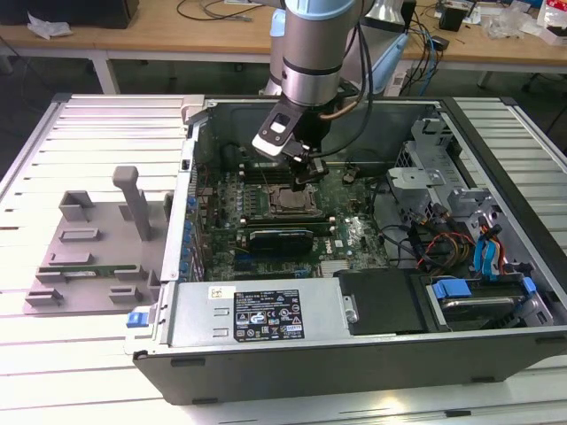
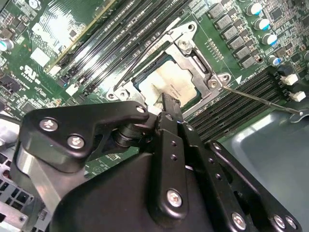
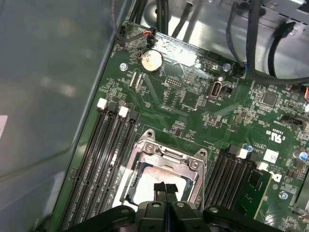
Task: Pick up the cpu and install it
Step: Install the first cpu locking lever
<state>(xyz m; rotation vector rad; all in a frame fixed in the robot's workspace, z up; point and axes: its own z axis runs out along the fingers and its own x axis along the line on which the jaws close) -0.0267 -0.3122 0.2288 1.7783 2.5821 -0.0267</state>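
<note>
The cpu (image 2: 169, 82) is a flat square chip with a pale, smeared metal top. It lies inside the metal-framed motherboard socket (image 2: 193, 46) in the open computer case (image 1: 354, 336). My gripper (image 2: 166, 99) hangs just over the chip with its two thin fingers pressed together and nothing between them. In the first wrist view the fingertips (image 3: 160, 188) meet over the cpu (image 3: 145, 186), inside the socket frame (image 3: 169, 157). From the exterior view my gripper (image 1: 306, 175) is low over the board, right by the socket (image 1: 288, 202).
Black memory slots (image 3: 104, 159) flank the socket, and a green memory stick (image 3: 253, 193) sits on one side. A thin wire lever (image 2: 260, 99) sticks out beside the socket. Cables and a drive cage (image 1: 461, 239) fill the exterior view's right; a grey fixture tray (image 1: 89, 257) lies outside the case on its left.
</note>
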